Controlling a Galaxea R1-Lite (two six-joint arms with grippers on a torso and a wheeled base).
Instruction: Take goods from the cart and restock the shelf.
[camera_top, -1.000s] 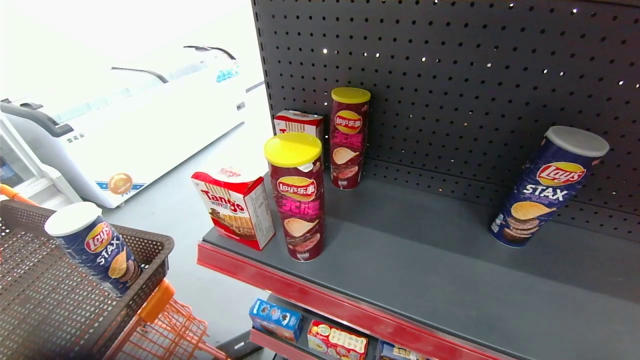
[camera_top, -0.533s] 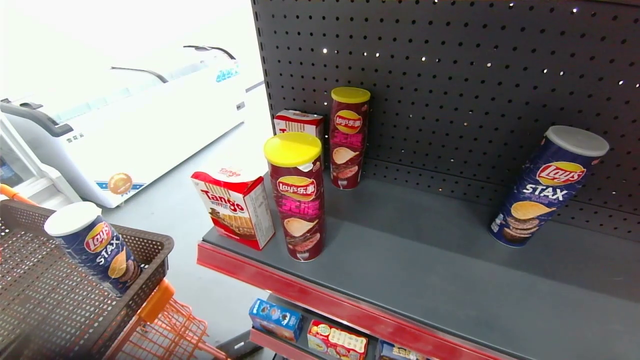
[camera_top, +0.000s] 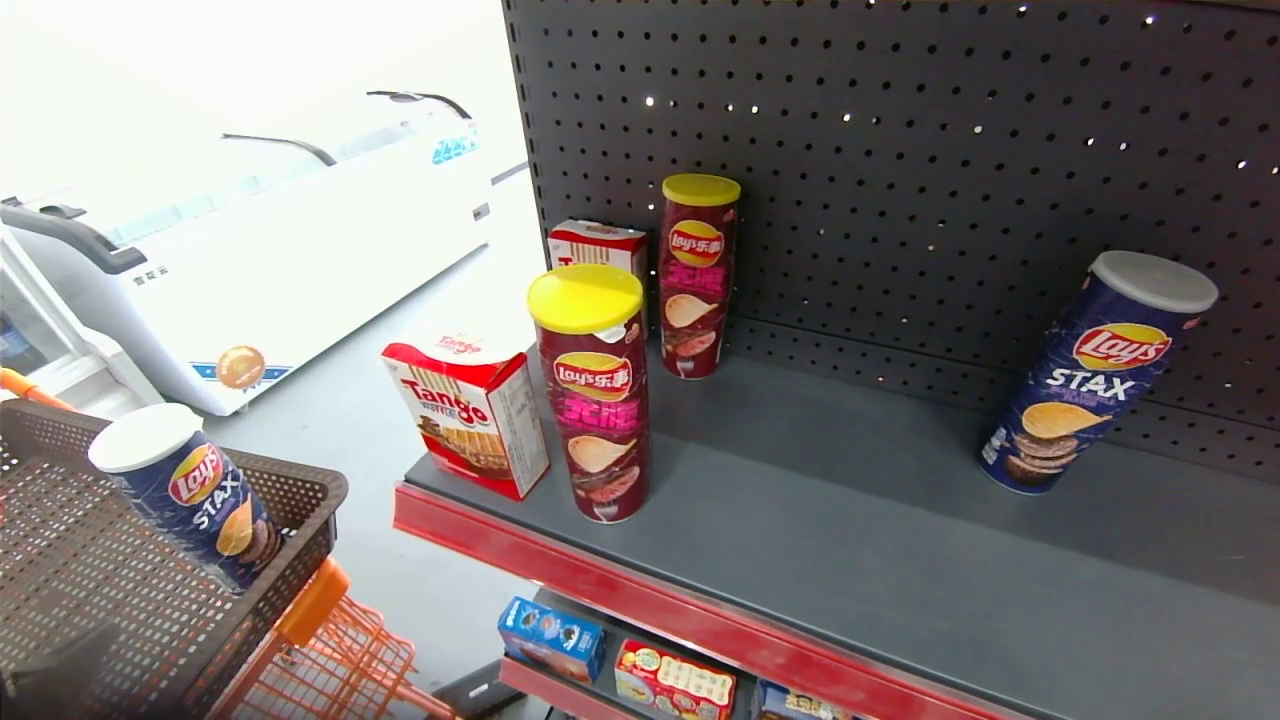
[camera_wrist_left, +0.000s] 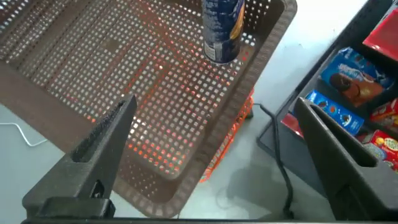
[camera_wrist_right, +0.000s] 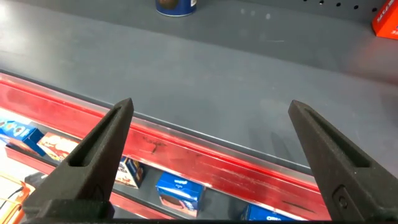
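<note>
Left wrist view shows the left claw (camera_wrist_left: 214, 106) wide open above the brown cart basket (camera_wrist_left: 81, 68). A blue chip can (camera_wrist_left: 222, 28) stands in the basket's corner by the shelf (camera_top: 850, 540). The right claw (camera_wrist_right: 209, 104) is wide open too, over the shelf's front. Farther back, another blue can (camera_top: 1095, 375) stands by the peg wall (camera_top: 900, 150).

- A blue can (camera_top: 185, 490) stands in the cart basket (camera_top: 90, 590).
- At the left end of the shelf (camera_top: 850, 520): front maroon can (camera_top: 595, 395), rear maroon can (camera_top: 697, 275), front wafer box (camera_top: 470, 415), rear wafer box (camera_top: 598, 248).
- A second blue can (camera_top: 1095, 375) stands right-rear, by the pegboard (camera_top: 900, 150).
</note>
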